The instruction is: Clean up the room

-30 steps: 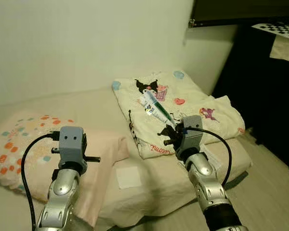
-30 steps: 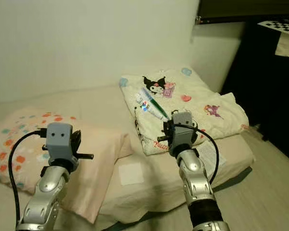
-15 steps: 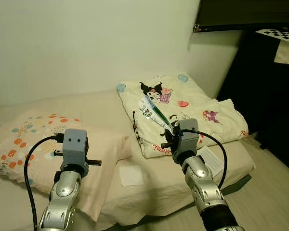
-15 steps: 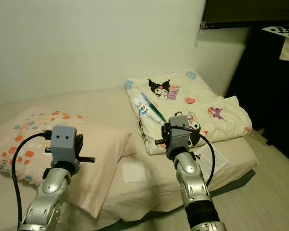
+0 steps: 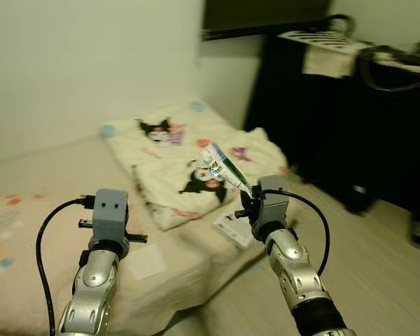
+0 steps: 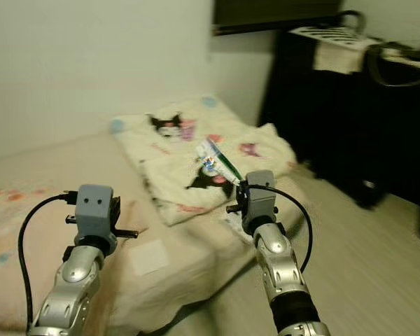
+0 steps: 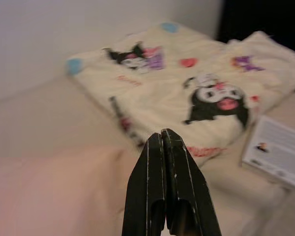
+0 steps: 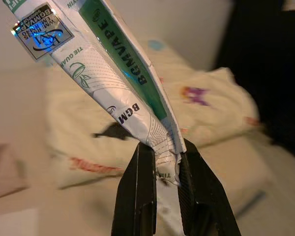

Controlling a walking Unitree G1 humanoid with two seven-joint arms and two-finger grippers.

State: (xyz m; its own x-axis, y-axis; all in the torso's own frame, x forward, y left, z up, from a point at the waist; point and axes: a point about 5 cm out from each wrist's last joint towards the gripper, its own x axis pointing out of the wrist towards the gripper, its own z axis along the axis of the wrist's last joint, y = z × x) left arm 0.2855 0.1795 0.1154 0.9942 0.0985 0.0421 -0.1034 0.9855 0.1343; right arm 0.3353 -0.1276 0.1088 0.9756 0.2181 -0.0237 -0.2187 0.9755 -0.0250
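- The bed (image 5: 42, 203) fills the 9 o'clock half of the head view; dark furniture (image 5: 336, 133) stands from 1 to 3 o'clock, blurred.
- A cartoon-print blanket (image 5: 175, 150) lies folded on the bed at 12 o'clock from both arms; a leaflet (image 7: 278, 150) sits beside it.
- The right tool (image 8: 160, 162) is clamped on a white-and-green packet (image 8: 113, 69), whose long axis rises toward 11 o'clock.
- The left tool (image 7: 163, 147) is closed and empty.
- The packet's destination is hard to make out.
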